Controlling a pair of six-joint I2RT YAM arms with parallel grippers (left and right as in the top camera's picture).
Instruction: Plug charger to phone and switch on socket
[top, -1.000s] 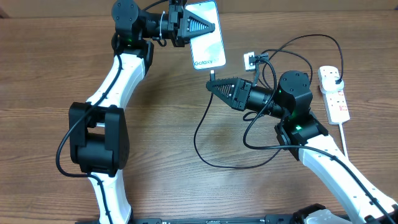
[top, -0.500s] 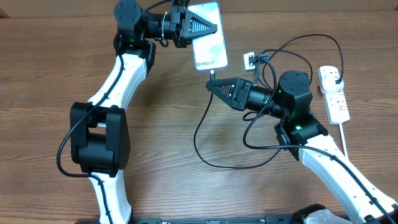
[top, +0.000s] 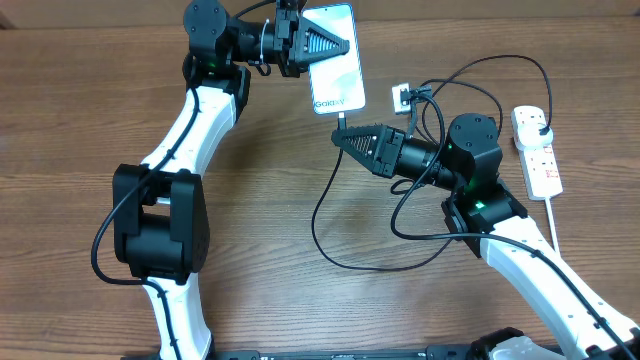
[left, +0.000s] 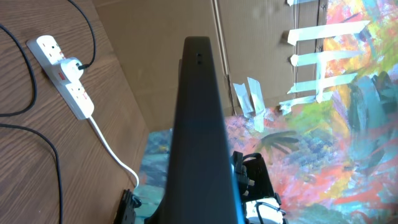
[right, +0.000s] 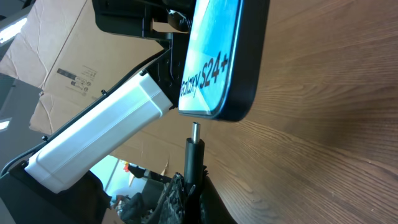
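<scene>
The phone (top: 341, 86) is held above the table, clamped in the left gripper (top: 326, 44). The charger (right: 194, 134) tip, pinched in the right gripper (top: 346, 137), sits just under the phone's short edge, not yet in. The socket (top: 538, 150) lies on the table at the far right.

The left arm (top: 190, 120) and right arm (top: 545, 265) are white tubes with chunky black joints (top: 160, 225) and thin black wires (top: 98, 245). The left pincer (top: 345, 45) and right pincer (top: 338, 137) are black, pointy, ribbed.
</scene>
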